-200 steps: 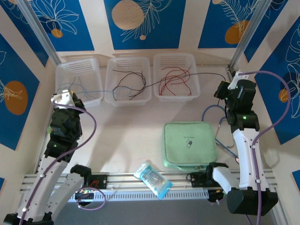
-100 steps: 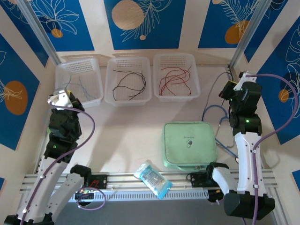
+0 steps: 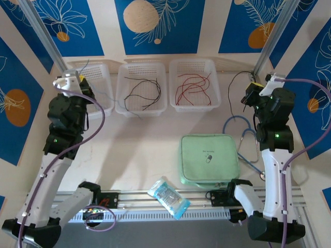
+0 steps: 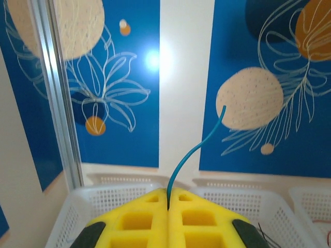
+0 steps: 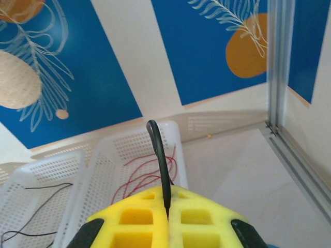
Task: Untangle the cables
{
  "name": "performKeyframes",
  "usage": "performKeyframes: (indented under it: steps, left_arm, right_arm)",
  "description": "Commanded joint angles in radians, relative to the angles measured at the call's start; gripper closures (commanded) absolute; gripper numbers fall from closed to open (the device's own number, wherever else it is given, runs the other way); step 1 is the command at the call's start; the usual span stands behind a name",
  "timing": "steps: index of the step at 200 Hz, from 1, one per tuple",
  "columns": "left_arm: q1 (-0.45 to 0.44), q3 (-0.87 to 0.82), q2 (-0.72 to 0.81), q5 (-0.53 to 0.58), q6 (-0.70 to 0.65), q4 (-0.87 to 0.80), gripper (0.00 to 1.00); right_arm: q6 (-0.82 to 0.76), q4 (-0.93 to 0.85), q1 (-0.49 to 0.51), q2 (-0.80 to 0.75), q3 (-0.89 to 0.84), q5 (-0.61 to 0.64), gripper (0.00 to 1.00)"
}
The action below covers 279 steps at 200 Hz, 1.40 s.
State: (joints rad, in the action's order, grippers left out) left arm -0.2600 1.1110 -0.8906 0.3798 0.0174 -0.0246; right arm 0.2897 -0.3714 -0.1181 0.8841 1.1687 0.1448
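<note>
My left gripper (image 4: 168,192) is shut on a thin blue-grey cable (image 4: 194,150) that curves up from between the yellow pads. In the top view this gripper (image 3: 70,82) hangs over the left basket (image 3: 103,72), and the blue-grey cable (image 3: 84,64) trails from it. My right gripper (image 5: 166,191) is shut on a black cable (image 5: 159,150) that loops over above the pads. From above, this gripper (image 3: 256,89) is at the far right with the black cable (image 3: 230,85) hanging in an arc beside it. Dark cables (image 3: 142,90) lie in the middle basket, red cables (image 3: 192,87) in the right one.
A green zip pouch (image 3: 208,159) lies right of centre, a stethoscope (image 3: 243,137) just beside it under the right arm. A blue-and-white packet (image 3: 168,196) rests on the front rail (image 3: 134,199). Metal posts stand at both back corners.
Both arms rose. The black cable swung away from above the baskets toward the right. The blue-grey cable was drawn back to the left basket, so they no longer span the baskets.
</note>
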Motion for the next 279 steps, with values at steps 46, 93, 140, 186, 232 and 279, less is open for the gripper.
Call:
performKeyframes:
  steps: [46,93,140,186,232,279]
  left_arm:
    - [0.023,0.234,-0.196,-0.147,-0.067,0.096,1.00]
    - [0.137,0.395,-0.348,-0.203,-0.047,0.114,1.00]
    - [0.217,0.567,-0.510,-0.228,-0.071,0.131,1.00]
    - [0.264,0.674,-0.622,-0.251,-0.051,0.156,1.00]
    - [0.300,0.612,-0.695,-0.254,0.009,0.189,1.00]
    - [0.323,0.316,-0.729,-0.263,0.123,0.260,1.00]
  right_arm:
    - [-0.008,0.029,0.025,0.008,0.096,-0.011,1.00]
    - [0.013,0.016,0.082,0.045,0.167,-0.009,1.00]
    - [-0.024,-0.026,0.129,0.086,0.238,0.032,1.00]
    - [-0.054,-0.031,0.130,0.113,0.278,0.054,1.00]
    - [-0.038,-0.021,0.141,0.143,0.292,0.044,1.00]
    - [-0.065,0.003,0.208,0.175,0.303,0.022,1.00]
